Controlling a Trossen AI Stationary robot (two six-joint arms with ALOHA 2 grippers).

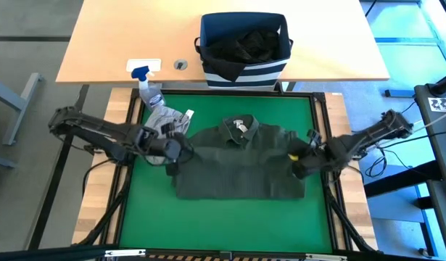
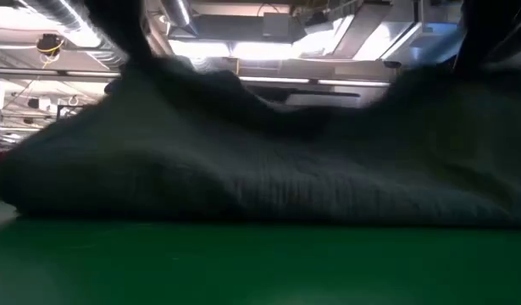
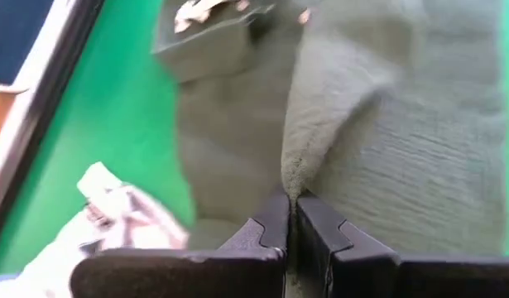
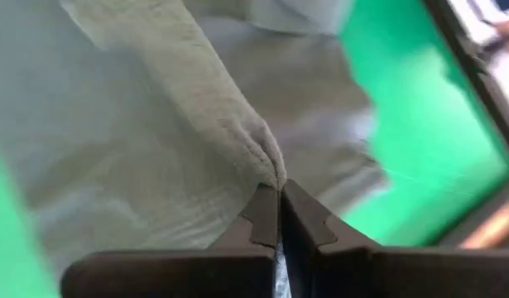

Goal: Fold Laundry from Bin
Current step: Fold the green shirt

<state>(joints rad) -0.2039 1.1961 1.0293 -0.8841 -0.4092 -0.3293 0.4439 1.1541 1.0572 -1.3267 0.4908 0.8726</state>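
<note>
A dark olive green shirt (image 1: pixel 241 163) lies spread on the green mat (image 1: pixel 208 225), collar toward the far edge. In the low view the shirt (image 2: pixel 260 169) humps up at both sides. My left gripper (image 1: pixel 180 152) is shut on cloth at the shirt's left side and my right gripper (image 1: pixel 296 161) is shut on cloth at its right side. The navy striped bin (image 1: pixel 244 69) stands on the wooden table beyond the mat with black laundry (image 1: pixel 244 45) inside. A light grey garment (image 1: pixel 164 119) lies crumpled at the mat's far left. My left gripper pinches a raised ridge of the shirt's cloth (image 3: pixel 297 170) between its two fingertips, slanting down from the table's left. The ridge runs up to the fingers, and the rest of the shirt lies on the mat. Whether it holds one layer or several, I cannot tell. My right gripper pinches a narrow bunched ridge of the shirt's cloth (image 4: pixel 258 157) between its fingertips, slanting down from the table's right. The cloth is drawn up to the fingers while the shirt's body stays on the mat.
A clear spray bottle (image 1: pixel 146 83) with a blue nozzle stands at the mat's far left corner beside the grey garment. The mat's dark frame (image 1: pixel 320 138) borders the work area. Bare green mat shows in front of the shirt, toward the near edge.
</note>
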